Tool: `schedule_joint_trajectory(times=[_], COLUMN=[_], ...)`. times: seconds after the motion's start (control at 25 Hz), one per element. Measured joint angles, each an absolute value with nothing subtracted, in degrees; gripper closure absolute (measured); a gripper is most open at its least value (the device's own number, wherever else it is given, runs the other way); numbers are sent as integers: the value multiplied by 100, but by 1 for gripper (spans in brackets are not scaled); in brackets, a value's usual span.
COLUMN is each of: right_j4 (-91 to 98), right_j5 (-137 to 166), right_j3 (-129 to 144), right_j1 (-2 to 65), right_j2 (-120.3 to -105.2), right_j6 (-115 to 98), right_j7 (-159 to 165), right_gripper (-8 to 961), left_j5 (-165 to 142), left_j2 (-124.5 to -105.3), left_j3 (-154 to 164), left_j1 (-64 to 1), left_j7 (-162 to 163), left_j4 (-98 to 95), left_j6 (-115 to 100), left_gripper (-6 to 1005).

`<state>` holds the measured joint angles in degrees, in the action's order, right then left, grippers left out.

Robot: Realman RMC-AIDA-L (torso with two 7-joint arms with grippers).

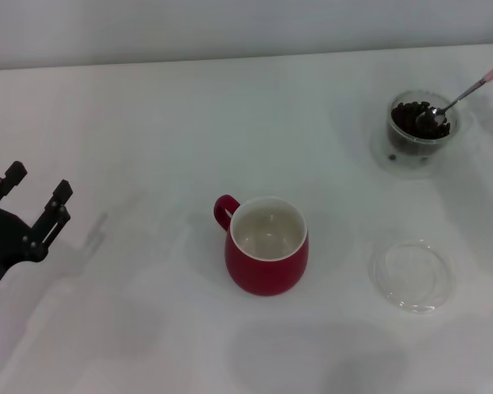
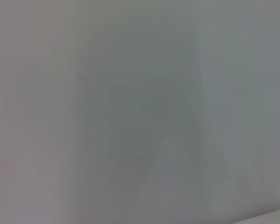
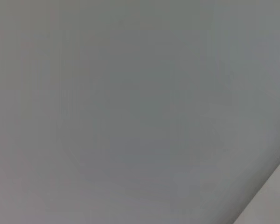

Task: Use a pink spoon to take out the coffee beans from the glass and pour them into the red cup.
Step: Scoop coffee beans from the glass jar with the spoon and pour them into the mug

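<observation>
Red cup (image 1: 266, 246): it stands near the middle of the white table (image 1: 148, 123), upright, its small handle turned toward the far left; its white inside looks bare, with no beans showing.
Glass (image 1: 417, 127): at the far right of the table, well apart from the red cup, it holds a dark heap of coffee beans (image 1: 411, 116) that fills it close to the rim.
Pink spoon (image 1: 460, 98): its metal bowl is dipped among the beans, and the stem slants up and away to the right edge of the head view, where the pale pink end shows.
Right gripper: out of view beyond that edge, so I cannot tell how its fingers sit on the spoon handle, though something dark shows at the very corner.
Left gripper (image 1: 39, 199): low at the left side of the table, far from everything, its two black fingers spread apart and holding nothing; it looks parked.
Clear dish (image 1: 412, 274): flat and shallow, it lies on the table to the right of the red cup, nearer than the glass.
Progress: early by my reading; the scoop is in hand and no load has reached the cup.
Left to do: lift a spoonful clear, carry it across, tip it in.
Wrist views: both show only plain pale surface.
</observation>
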<state>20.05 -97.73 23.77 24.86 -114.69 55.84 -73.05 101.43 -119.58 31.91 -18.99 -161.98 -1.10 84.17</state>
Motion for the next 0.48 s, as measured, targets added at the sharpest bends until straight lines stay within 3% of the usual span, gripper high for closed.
schedule_joint_trajectory(times=[0.48], right_j4=[2008], right_j5=[-9838], right_j3=[2386], right_j1=[2396], right_j2=[-11389], right_j6=[5594], right_j7=[-6865], right_gripper=[805], left_j5=[10143], left_j2=[-11962], left_j3=[3190], left_j1=[-1915], left_j7=[-16198], left_j4=[-88], left_j6=[8417], left_gripper=[348])
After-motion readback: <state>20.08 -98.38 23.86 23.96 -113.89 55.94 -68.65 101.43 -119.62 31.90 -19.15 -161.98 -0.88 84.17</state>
